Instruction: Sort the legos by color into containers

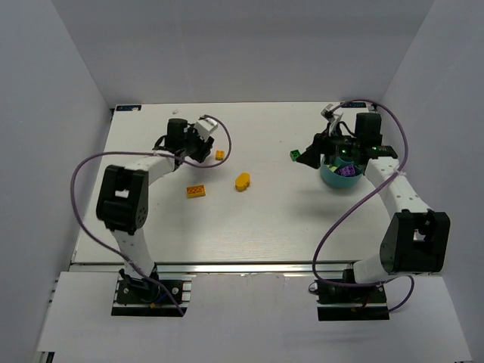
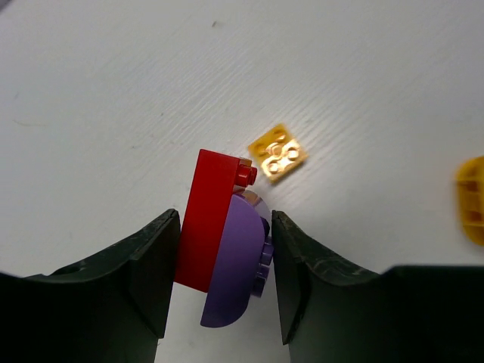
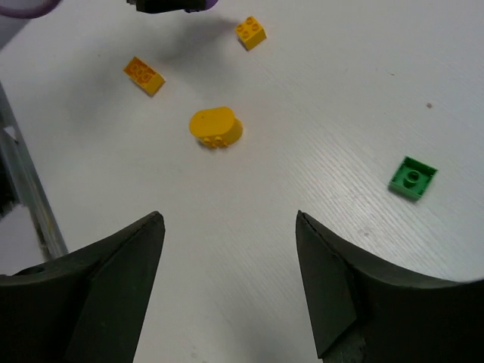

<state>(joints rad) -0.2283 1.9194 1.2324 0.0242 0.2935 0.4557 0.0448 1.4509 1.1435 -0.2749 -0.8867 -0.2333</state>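
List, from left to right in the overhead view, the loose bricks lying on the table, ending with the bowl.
orange rectangular brick → small yellow-orange square brick → orange-yellow oval brick → green brick → teal bowl

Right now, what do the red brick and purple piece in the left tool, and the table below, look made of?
The red brick: apparently hard moulded plastic, smooth with slight sheen, crisp edges, moulded stud. The purple piece: likely the same plastic, smooth, rounded end, side studs. The table: white and matte with fine grain-like lines; painted or laminated board, I cannot tell which.
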